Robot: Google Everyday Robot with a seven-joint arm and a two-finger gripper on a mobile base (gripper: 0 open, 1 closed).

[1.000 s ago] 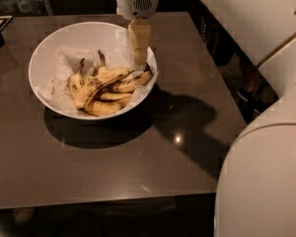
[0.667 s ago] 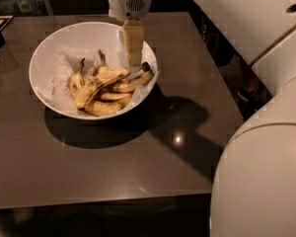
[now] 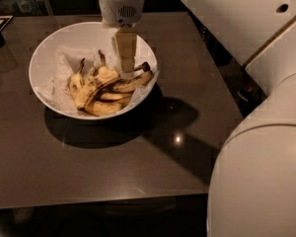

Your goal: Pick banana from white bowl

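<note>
Gripper point(image 3: 126, 71) hangs vertical inside bowl point(image 3: 74, 36), tip at the stem end of banana point(image 3: 130, 83) atop the pile, evidently aligned for a top grasp; its opening cannot be told.

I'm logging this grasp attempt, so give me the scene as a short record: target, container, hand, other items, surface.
target: banana, the longest one, dark stem pointing right, lying in the bowl's right half
container: white bowl, lined with crumpled paper
hand: hand points down into the bowl, tip near the banana's stem end; contact unclear
others: shorter bananas piled to the left and in front
surface: dark table
</note>
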